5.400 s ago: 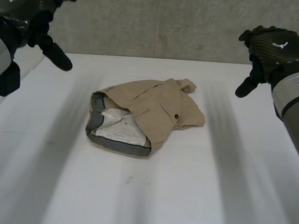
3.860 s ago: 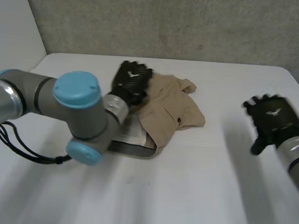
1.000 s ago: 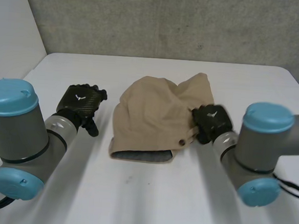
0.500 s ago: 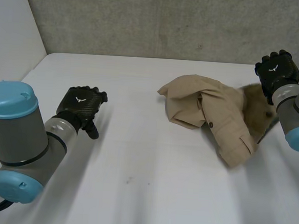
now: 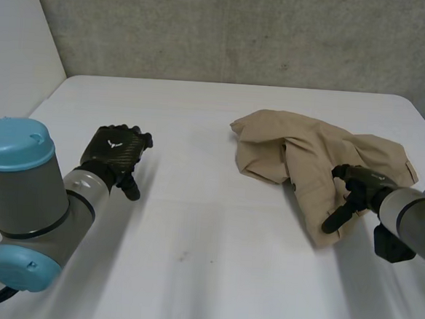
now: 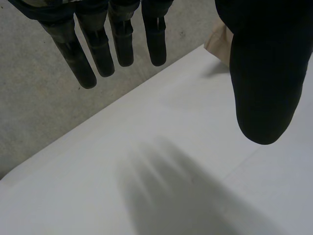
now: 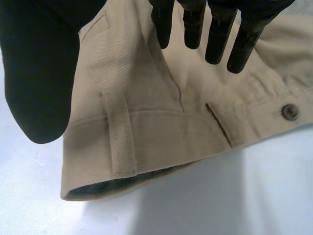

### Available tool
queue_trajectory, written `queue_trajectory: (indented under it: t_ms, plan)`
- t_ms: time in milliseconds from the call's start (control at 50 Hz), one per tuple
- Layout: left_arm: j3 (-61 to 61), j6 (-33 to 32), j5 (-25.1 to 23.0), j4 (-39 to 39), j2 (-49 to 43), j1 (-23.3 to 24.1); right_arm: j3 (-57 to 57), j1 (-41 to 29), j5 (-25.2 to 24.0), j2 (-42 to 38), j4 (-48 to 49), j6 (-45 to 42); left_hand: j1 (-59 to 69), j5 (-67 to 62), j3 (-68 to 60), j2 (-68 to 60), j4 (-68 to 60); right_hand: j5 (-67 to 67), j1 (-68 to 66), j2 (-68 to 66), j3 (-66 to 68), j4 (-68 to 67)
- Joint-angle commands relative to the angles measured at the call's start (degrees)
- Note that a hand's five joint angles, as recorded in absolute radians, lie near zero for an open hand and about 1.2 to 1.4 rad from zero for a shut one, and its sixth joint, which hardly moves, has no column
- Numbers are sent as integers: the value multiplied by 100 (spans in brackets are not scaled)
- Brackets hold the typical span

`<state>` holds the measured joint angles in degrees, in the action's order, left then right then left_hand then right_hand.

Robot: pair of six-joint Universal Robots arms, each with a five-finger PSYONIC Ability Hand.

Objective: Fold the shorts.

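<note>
- Shorts (image 5: 307, 155): a tan pair lying bunched on the right half of the tabletop (image 5: 193, 224), with its right end close to the tabletop's right edge. The cloth is creased and overlapped, not spread flat.
- Right hand (image 5: 356, 186): released, with the fingers straight, the thumb held apart and nothing pinched. It sits over the near right part of the shorts, and whether it touches the cloth cannot be told.
- Waistband (image 7: 161, 132): lies under the right hand's fingertips, grey lining showing at its open edge. A belt loop (image 7: 120, 134) sits on it below the thumb, and a button (image 7: 289, 111) sits beyond the fingers.
- Left hand (image 5: 115, 149): released and empty, fingers straight, above bare tabletop at the left and well apart from the shorts.
- Stage, as judged: the fold has not begun, and the shorts first need to be laid out flat.
- Risk 1: folding the heap as it lies would probably lock in the creases and give a lopsided result.
- Risk 2: a one-handed pull to the right could drag the cloth over the nearby edge.
- Risk 3: pinching only the upper layer of the waistband would likely open the shorts instead of lifting them whole.
</note>
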<state>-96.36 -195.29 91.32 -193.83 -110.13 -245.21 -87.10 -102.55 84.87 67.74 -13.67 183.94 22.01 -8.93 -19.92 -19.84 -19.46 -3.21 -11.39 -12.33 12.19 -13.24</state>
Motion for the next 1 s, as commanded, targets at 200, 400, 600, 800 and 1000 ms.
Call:
queue_trajectory:
  t_ms: [200,400,600,800,1000]
  plan:
    - [82,465,-44,-14,-26,69,-202,-476,-260,555,1517,-1473,-724,416,516,507,470,-6679,-6861,-6767,6781,-6676]
    - [951,1931,-71,-14,-623,403,-272,-1706,-357,1777,1086,-3470,-1146,838,937,929,892,-6679,-6861,-6767,6781,-6676]
    - [1857,2277,-53,-5,-1599,702,-290,-2480,-146,2532,489,-3752,-1028,720,820,811,774,-6679,-6861,-6767,6781,-6676]
    - [2394,1961,368,3,-2373,808,-369,-2472,-155,2815,286,-3769,5789,-6097,-5998,-6006,-6044,-6679,-6861,-6767,6781,-6676]
    - [1428,510,430,56,-346,325,-176,-1726,179,2745,321,-4226,5799,-6107,-6008,-6016,-6054,-6679,-6861,-6767,6781,-6676]
